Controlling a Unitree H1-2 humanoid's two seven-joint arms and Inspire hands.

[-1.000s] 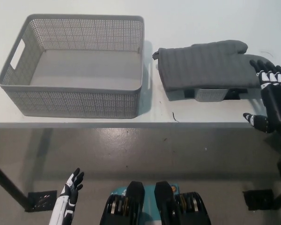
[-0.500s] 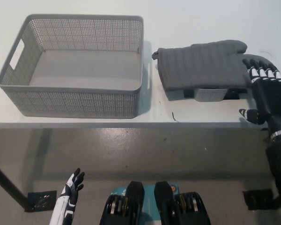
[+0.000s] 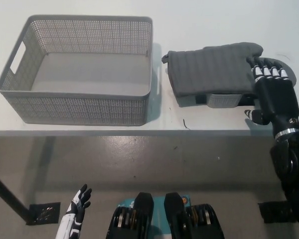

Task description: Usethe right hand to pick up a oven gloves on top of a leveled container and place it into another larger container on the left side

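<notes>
We see our black right hand moving, spread over the grey oven glove's right end, atop the small container; the large basket sits left.

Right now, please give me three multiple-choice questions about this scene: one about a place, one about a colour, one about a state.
1. Where does the oven glove lie?
A. inside the large basket
B. on top of the small container
C. on the floor

2. What colour is the large basket?
A. grey
B. red
C. blue

3. What is the state of the right robot hand?
A. open, fingers over the glove's right end
B. lifting the glove in the air
C. resting inside the basket

Answers:
1 B: the small container shows under the glove's near edge.
2 A: its mesh walls are grey.
3 A: the glove lies flat, not lifted. The left robot hand rests low, below the table.
</notes>
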